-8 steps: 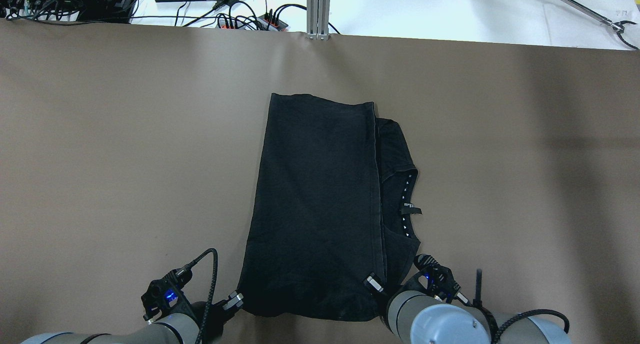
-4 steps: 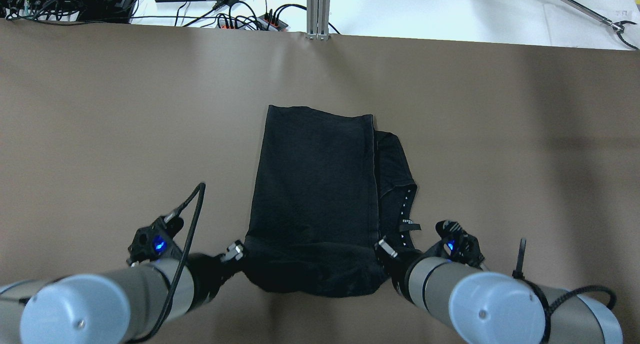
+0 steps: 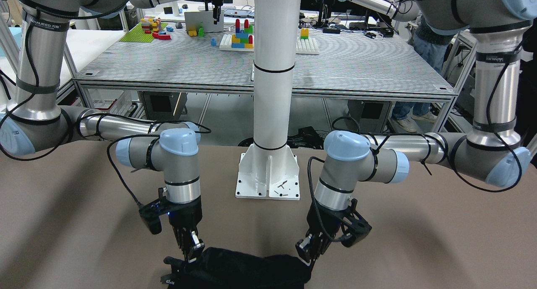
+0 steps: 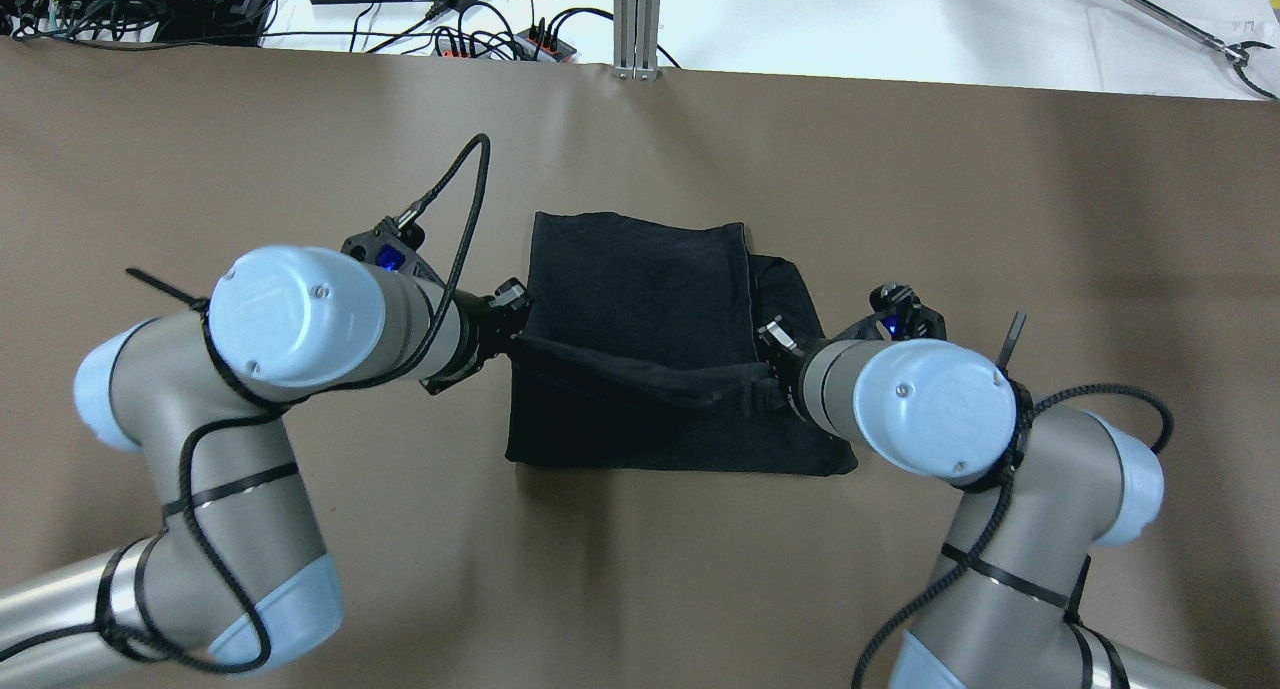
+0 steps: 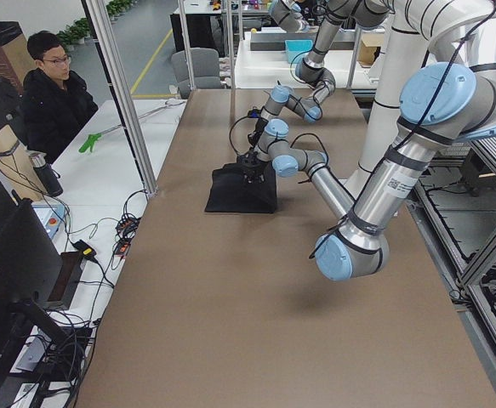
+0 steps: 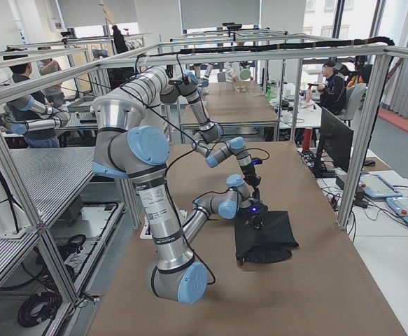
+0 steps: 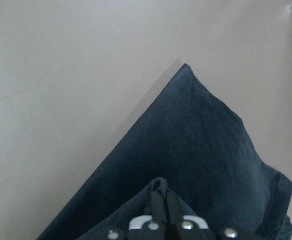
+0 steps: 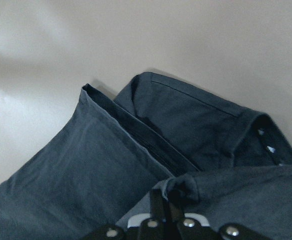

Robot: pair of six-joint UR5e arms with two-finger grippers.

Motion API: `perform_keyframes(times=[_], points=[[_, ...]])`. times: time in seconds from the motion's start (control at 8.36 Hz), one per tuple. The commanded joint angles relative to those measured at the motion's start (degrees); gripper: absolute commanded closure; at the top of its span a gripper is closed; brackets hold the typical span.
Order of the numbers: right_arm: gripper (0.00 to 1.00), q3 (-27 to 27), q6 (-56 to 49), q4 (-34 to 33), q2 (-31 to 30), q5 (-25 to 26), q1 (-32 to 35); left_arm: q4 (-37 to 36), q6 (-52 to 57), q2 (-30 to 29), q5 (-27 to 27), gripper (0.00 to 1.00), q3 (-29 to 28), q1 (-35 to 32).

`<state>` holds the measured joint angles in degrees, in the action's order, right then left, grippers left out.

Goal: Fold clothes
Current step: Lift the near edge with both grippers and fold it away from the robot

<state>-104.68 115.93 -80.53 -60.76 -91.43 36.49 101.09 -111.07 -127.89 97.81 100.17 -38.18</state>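
Note:
The black garment (image 4: 640, 279) lies mid-table, partly doubled over; it also shows in the front-facing view (image 3: 243, 268). My left gripper (image 4: 512, 319) is shut on its left corner. My right gripper (image 4: 768, 359) is shut on its right corner. The held edge (image 4: 640, 377) hangs stretched between them, above the lower layer. In the left wrist view the fingers (image 7: 161, 200) pinch dark fabric (image 7: 196, 140). In the right wrist view the fingers (image 8: 166, 200) pinch a fold, and small white dots (image 8: 271, 149) show along a hem.
Brown table top (image 4: 1000, 219) surrounds the garment. Cables and power strips (image 4: 450, 29) and an aluminium post (image 4: 637, 19) line the far edge. The white column base (image 3: 268, 175) stands between the arms. A person (image 5: 52, 93) sits beside the table.
Both grippers have carried the garment's near edge up and away from the robot, over the rest of the cloth. The visible garment is shorter now.

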Motion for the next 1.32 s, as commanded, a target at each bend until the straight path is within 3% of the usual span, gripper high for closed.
perform_keyframes(times=[0.0, 0.12, 0.24, 0.36, 0.84, 1.2], points=[[1.0, 19.8, -7.5, 11.8, 7.7, -1.1, 4.6, 12.6, 1.6, -7.6, 0.8, 1.0, -20.3, -3.0], [0.87, 29.4, -11.4, 16.9, 12.4, -4.1, 8.5, 19.1, 3.6, -11.4, 0.8, 0.98, -29.9, -4.4], [0.07, 36.9, -18.7, 18.2, 17.3, -7.6, 11.7, 25.5, 8.0, -15.2, 0.8, 0.5, -40.0, -6.4], [0.05, 37.9, -26.7, 18.2, 17.8, -7.6, 11.8, 26.9, 13.5, -15.5, 0.8, 0.06, -41.6, -7.6], [0.05, 37.6, -29.6, 18.2, 17.4, -8.7, 14.6, 26.6, 14.3, -15.5, 2.7, 0.06, -39.0, -9.5], [0.05, 34.0, -31.1, 18.1, 14.8, -8.7, 13.8, 26.5, 13.9, -15.5, 2.7, 0.06, -37.5, -8.6]])
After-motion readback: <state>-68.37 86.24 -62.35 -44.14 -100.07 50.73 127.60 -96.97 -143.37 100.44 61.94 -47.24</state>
